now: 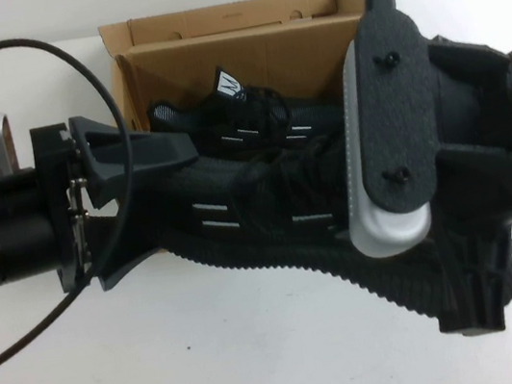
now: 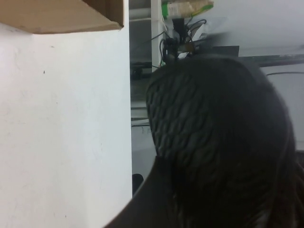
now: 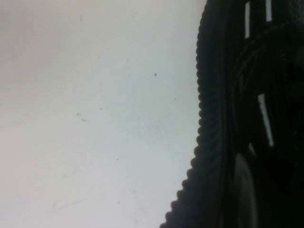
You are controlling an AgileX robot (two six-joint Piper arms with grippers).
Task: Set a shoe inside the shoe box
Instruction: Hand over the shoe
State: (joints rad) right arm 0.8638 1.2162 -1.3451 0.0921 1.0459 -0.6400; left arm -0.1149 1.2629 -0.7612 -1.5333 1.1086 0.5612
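Two black mesh sneakers in view: one already lies inside the shoe box (image 1: 244,53), tongue tag up; the shoe (image 1: 269,214) in hand sits in front of it, over the box's near edge, held by the right gripper alone above the white counter (image 1: 214,355). Left gripper (image 1: 129,188) is at the toe end on the left, its fingers (image 1: 147,151) spread wide around the toe — whether they actually touch it can't be told. Right gripper (image 1: 460,247) is at the heel end on the right, mostly hidden under its wrist camera housing; its fingers are pressed together, apparently pinching the heel or sole, contact not visible. Step, as judged: transport, shoe at the box rim, not yet lowered in. Next move likely calls for closing the left gripper on the toe, shifting the shoe further over the opening beside its twin, then lowering and releasing; space looks tight with one shoe already inside. Materials: shoe upper is woven mesh with short white dashes, sole is ribbed black rubber with a sawtooth edge in the right wrist view; box is brown corrugated cardboard, flap lid standing open at the back; counter is smooth, matte white.
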